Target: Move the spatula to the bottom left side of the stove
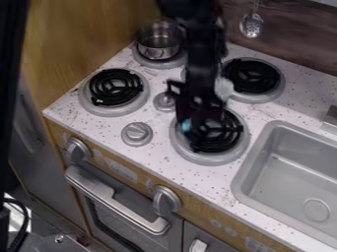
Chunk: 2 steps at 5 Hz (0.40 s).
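The black gripper (197,109) hangs over the upper left part of the front right burner (209,158), dark against the black coil. Against its lower left side shows a small teal patch (186,125), perhaps part of the spatula; the gripper and arm hide the rest, and I cannot tell whether it is held. A pale grey, rounded shape (224,88) peeks out right of the gripper, between the two right burners; what it is I cannot make out. The stove's front left burner (115,87) has a black coil in a grey ring.
A metal pot (158,40) stands on the back left burner. Another burner (252,76) lies at the back right. A grey knob (137,134) rises from the white top near the front edge, a smaller one (164,101) behind it. The sink (289,172) is at the right.
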Available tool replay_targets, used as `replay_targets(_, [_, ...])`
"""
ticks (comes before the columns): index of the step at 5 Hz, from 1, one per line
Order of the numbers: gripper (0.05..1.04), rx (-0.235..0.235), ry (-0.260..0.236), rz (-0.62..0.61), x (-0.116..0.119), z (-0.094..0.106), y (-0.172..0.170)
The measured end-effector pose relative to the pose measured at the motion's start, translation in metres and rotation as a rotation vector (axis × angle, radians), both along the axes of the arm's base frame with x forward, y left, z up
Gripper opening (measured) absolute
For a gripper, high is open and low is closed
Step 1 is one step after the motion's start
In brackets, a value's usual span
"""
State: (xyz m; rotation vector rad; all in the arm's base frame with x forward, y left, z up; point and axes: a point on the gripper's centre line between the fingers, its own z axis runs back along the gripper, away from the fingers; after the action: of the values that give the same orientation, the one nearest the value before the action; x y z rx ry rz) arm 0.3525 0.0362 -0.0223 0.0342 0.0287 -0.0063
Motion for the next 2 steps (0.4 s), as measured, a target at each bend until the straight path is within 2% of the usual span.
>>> replay_targets(1, [0.330,-0.013,-0.033,0.103,0.007,0.014,0.043])
replay_targets(2, [0.330,-0.021,-0.037,0.179,0.008,0.016,0.080])
